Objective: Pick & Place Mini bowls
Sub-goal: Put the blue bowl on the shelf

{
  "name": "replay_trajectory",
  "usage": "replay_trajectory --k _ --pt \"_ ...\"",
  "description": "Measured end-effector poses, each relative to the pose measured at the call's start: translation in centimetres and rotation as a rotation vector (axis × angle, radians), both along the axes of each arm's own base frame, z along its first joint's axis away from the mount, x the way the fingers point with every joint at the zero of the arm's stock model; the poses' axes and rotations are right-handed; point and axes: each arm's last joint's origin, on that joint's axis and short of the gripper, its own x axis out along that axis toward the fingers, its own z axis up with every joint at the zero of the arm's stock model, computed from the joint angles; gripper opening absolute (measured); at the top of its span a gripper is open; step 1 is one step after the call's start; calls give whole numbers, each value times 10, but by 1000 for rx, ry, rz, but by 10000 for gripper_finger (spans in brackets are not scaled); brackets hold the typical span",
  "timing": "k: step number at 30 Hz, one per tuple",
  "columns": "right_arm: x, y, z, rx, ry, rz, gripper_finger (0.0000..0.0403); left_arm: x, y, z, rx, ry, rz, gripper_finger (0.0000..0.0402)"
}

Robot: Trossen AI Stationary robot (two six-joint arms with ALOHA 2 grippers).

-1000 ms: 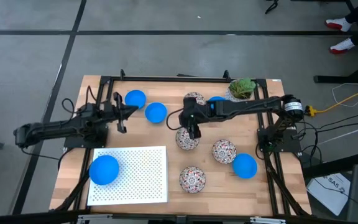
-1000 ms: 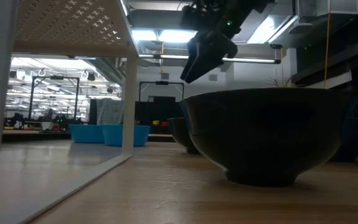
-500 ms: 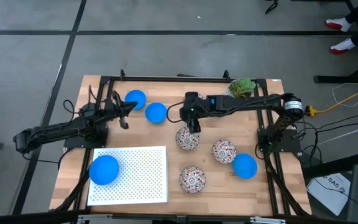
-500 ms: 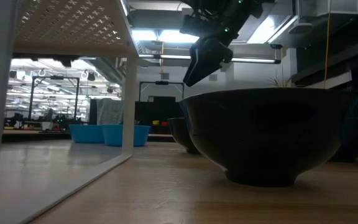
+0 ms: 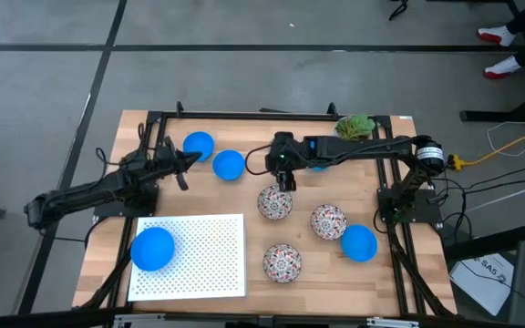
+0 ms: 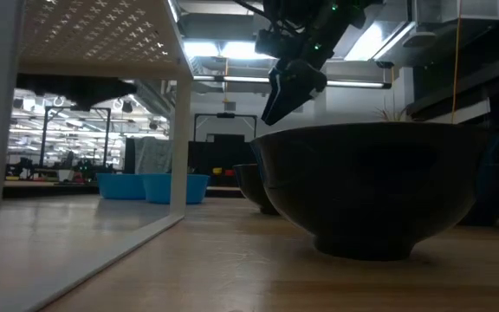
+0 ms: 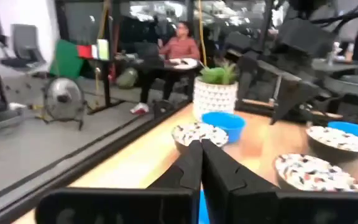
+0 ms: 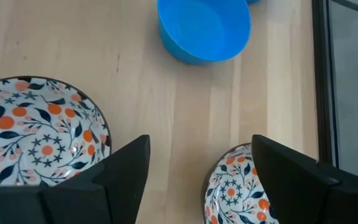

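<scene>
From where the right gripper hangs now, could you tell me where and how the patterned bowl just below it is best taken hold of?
Grip the rim of the patterned bowl, coming straight down. It sits upright and open, so one finger can go inside the thin wall and one outside. The right gripper is open above its far edge, probably the handiest spot.

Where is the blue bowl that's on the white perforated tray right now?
In the high view, the blue bowl sits on the left edge of the white perforated tray, at the table's front-left, below the left arm.
</scene>
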Motion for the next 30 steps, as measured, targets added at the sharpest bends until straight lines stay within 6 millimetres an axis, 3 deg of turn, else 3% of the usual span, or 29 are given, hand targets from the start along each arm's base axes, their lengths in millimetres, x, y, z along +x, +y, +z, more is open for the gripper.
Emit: replay_trajectory --k 16,21,30 --pt "0 0 0 8 1 -7 277 -9 -2 -7 -11 60 53 2" --pt "0 0 0 6 1 -6 277 -8 -3 -8 -134 13 34 2" --pt "1 0 1 -3 -13 -1 277 -8 -3 -8 -145 7 32 2"
